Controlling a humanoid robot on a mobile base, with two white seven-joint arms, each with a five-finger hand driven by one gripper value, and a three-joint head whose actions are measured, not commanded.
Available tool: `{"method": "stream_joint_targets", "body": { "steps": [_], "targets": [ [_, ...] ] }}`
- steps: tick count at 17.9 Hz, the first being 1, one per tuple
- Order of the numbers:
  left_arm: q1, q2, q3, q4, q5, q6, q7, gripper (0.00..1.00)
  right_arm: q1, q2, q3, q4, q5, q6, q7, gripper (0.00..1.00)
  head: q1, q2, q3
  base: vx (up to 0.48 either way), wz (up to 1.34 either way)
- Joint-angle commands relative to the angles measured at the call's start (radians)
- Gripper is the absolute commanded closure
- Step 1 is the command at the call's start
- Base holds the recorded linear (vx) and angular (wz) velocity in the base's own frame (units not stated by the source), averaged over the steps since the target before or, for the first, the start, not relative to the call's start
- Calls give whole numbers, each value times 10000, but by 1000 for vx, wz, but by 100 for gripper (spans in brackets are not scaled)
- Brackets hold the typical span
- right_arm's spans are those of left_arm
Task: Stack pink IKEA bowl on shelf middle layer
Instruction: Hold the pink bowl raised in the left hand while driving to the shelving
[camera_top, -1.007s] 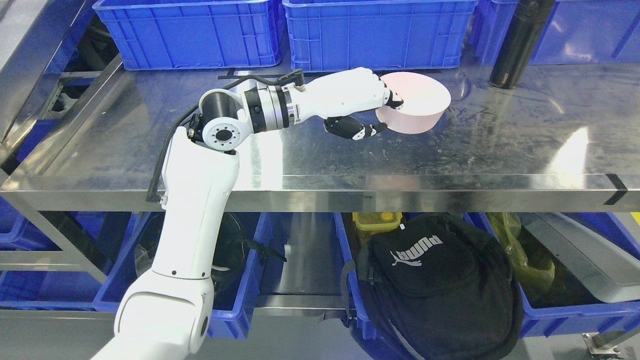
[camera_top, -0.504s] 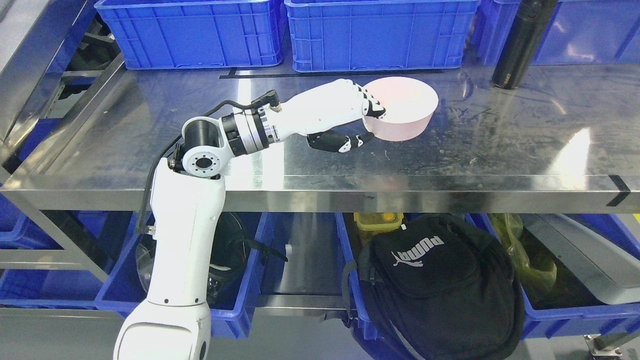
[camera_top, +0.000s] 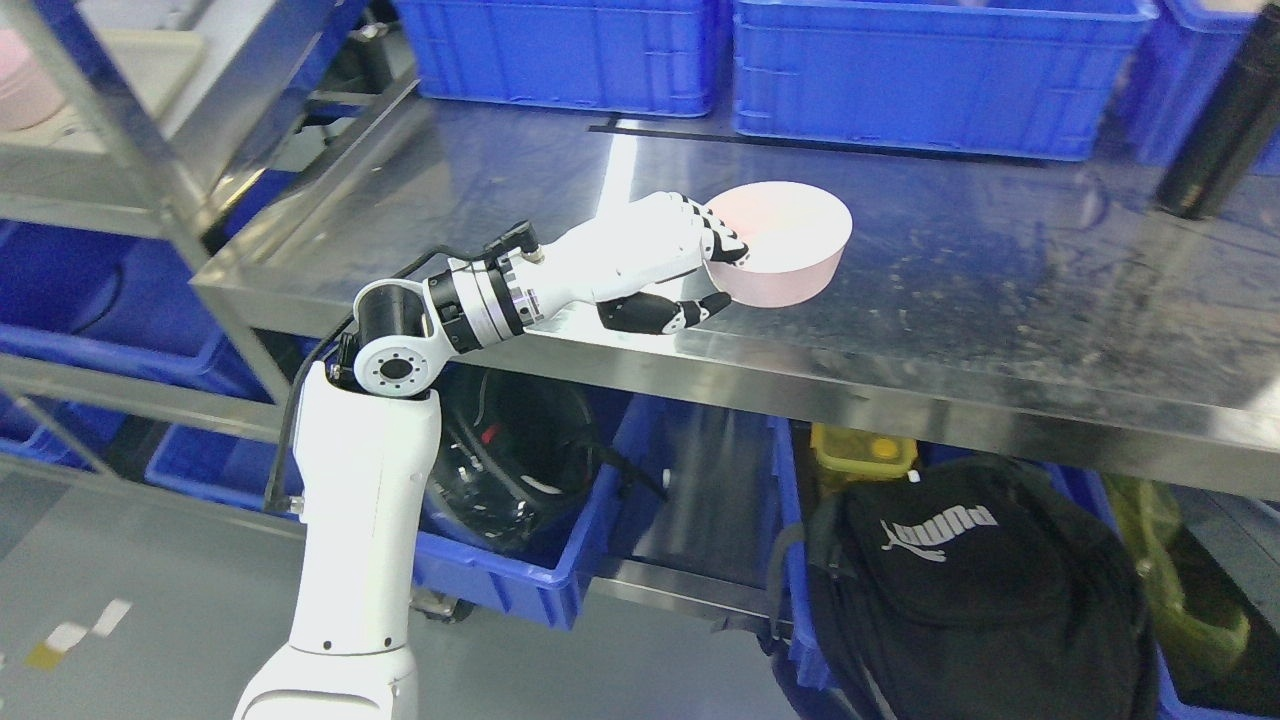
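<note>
A pink bowl (camera_top: 790, 250) is upright, its open side facing up, just above the steel table (camera_top: 1000, 290) near the front edge. My left hand (camera_top: 722, 275) is shut on the bowl's left rim, fingers (camera_top: 730, 245) on top and thumb (camera_top: 690, 312) beneath. The left arm (camera_top: 365, 500) rises from the bottom left. A steel shelf (camera_top: 120, 150) stands at the far left, with another pink bowl (camera_top: 15, 95) partly cut off at the picture's edge on one of its layers. The right arm is out of view.
Blue crates (camera_top: 920, 80) line the back of the table. A black bottle (camera_top: 1215, 140) stands at the back right. Under the table are blue bins (camera_top: 520, 570), a black backpack (camera_top: 960, 590) and a yellow container (camera_top: 865, 455). A shelf post (camera_top: 215, 320) stands between shelf and table.
The camera has swung left, bringing the shelf into view. My left hand has drawn the bowl back from the table's middle toward its front edge.
</note>
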Motion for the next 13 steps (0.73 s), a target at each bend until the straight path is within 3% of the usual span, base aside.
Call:
{"method": "stream_joint_targets", "body": {
  "steps": [1,6,13],
  "targets": [
    [300,173,-91,-302,-31,-1,67,100,232,-175,0,-175,0,6,3,0,0,0,0,-50,833],
    [315,173,-61,-256,-62,-1,82,100,232,-175,0,-175,0,6,3,0,0,0,0,-25,1107],
    [300,173,62,-256,-77,-1,251,100,232,-175,0,-175,0,6,3,0,0,4,0,46,1549]
  ]
}}
